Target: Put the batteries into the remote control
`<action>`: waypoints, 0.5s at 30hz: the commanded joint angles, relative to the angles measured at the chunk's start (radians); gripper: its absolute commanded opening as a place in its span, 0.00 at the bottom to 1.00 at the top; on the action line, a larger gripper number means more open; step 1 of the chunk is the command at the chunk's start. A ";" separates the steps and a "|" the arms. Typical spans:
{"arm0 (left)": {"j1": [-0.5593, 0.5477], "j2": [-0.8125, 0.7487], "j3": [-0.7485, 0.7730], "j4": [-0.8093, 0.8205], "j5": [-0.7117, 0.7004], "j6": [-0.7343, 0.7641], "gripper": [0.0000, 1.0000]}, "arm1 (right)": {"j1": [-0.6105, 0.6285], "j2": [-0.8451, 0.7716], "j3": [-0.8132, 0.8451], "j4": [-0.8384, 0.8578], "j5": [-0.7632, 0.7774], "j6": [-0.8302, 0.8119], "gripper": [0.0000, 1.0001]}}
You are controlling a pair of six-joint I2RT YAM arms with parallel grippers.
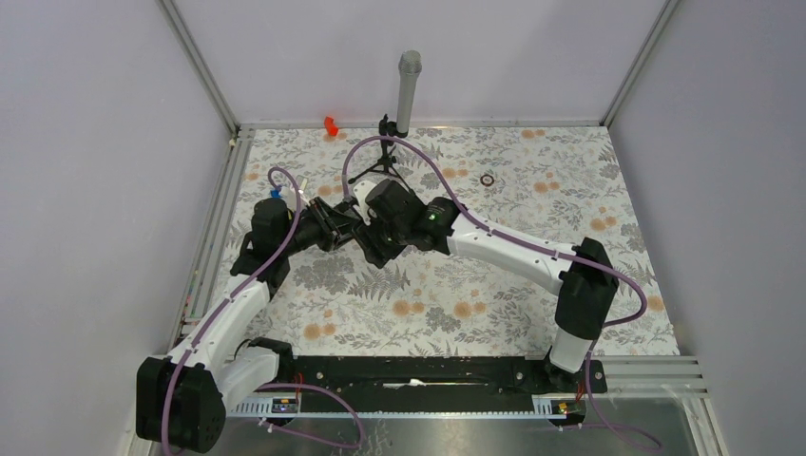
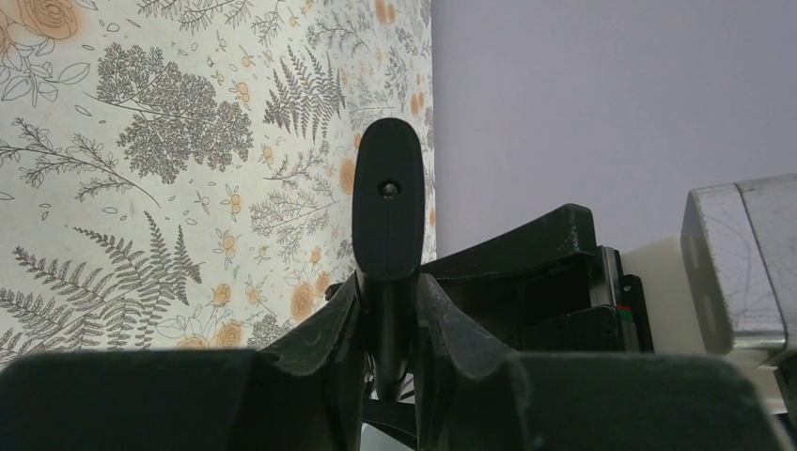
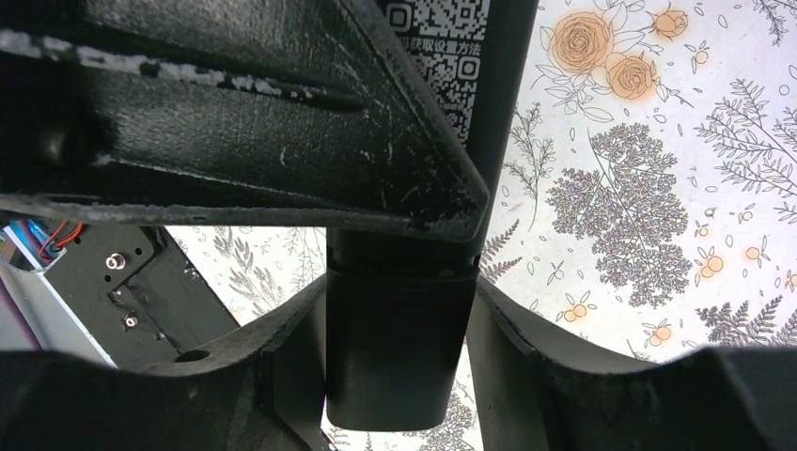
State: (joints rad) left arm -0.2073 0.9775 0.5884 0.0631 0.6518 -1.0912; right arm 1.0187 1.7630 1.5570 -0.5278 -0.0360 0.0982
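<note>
The remote control, a slim black bar, shows end-on in the left wrist view and sticks up over the floral table. My left gripper is shut on its broad faces. In the right wrist view the remote's back carries a QR label, and its plain lower section sits between my right gripper's fingers. Those fingers flank it closely, with thin slivers of light on both sides. From above, both grippers meet over the table's middle. The batteries are out of view.
A black tripod stand with a grey cylinder rises at the back of the table. A small red piece lies at the back edge and a dark ring to the right. Grey walls enclose three sides.
</note>
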 commanded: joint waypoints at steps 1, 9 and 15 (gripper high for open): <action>0.006 -0.003 0.005 0.065 0.054 -0.023 0.00 | 0.004 0.013 0.050 0.009 0.030 0.011 0.58; 0.016 0.002 0.004 0.063 0.054 -0.020 0.00 | -0.002 -0.013 0.041 0.046 -0.013 0.025 0.77; 0.026 0.006 0.007 0.066 0.060 -0.019 0.00 | -0.013 -0.048 0.022 0.072 -0.064 0.032 0.91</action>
State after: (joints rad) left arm -0.1928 0.9821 0.5869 0.0647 0.6842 -1.1015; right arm 1.0172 1.7699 1.5665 -0.4988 -0.0551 0.1184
